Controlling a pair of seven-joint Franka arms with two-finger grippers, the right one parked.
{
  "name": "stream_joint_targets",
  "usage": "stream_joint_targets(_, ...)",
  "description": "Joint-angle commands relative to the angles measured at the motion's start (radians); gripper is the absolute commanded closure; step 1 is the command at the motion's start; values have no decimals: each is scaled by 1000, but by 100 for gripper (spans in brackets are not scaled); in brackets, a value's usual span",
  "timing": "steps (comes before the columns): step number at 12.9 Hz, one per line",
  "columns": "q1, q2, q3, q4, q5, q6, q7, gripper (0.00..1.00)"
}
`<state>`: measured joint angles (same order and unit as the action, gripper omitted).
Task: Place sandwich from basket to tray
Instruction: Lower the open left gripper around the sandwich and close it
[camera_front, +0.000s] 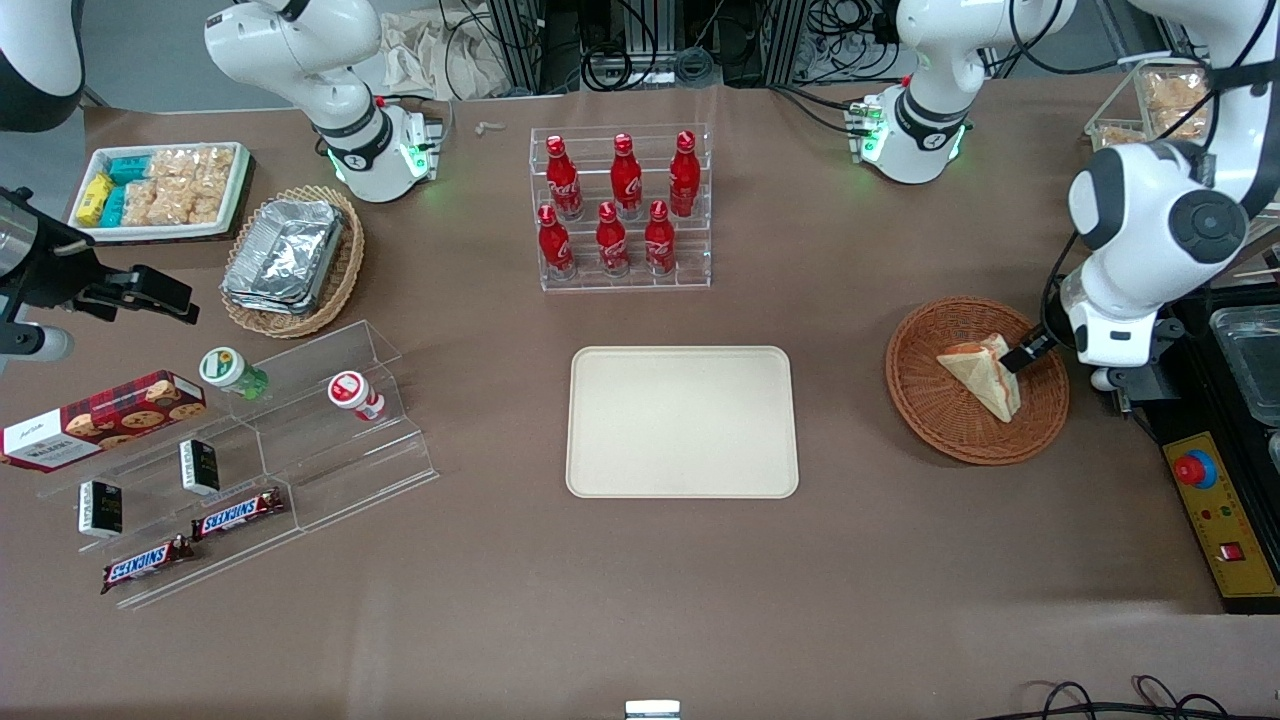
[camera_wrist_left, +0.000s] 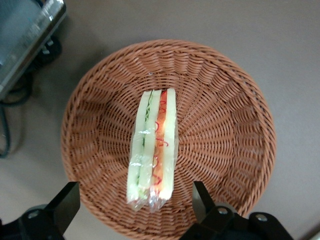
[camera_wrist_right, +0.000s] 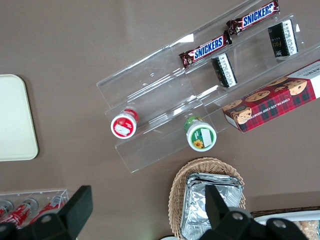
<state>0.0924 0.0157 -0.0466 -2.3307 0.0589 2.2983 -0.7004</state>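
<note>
Wrist view has my gripper (camera_wrist_left: 135, 207) hanging wide open just over the sandwich (camera_wrist_left: 152, 155), one finger (camera_wrist_left: 65, 202) on each side, gripping nothing. It sits on edge in the basket (camera_wrist_left: 225, 130), and the tray (camera_front: 683, 421) is well apart mid-table.

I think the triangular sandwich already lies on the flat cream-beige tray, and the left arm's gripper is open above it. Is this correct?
Not quite. The triangular wrapped sandwich lies in the round reddish-brown wicker basket, not on the flat cream-beige tray, which holds nothing. The rest stands: the left arm's gripper is open above the sandwich, one finger on each side. The left wrist view shows this.
</note>
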Motion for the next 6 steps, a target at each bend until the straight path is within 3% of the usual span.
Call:
stream_joint_targets(1,1,39,-9,-21,21,59,-79,0)
stream_joint_targets(6,1,76,-9,-70,22,127,-79,0)
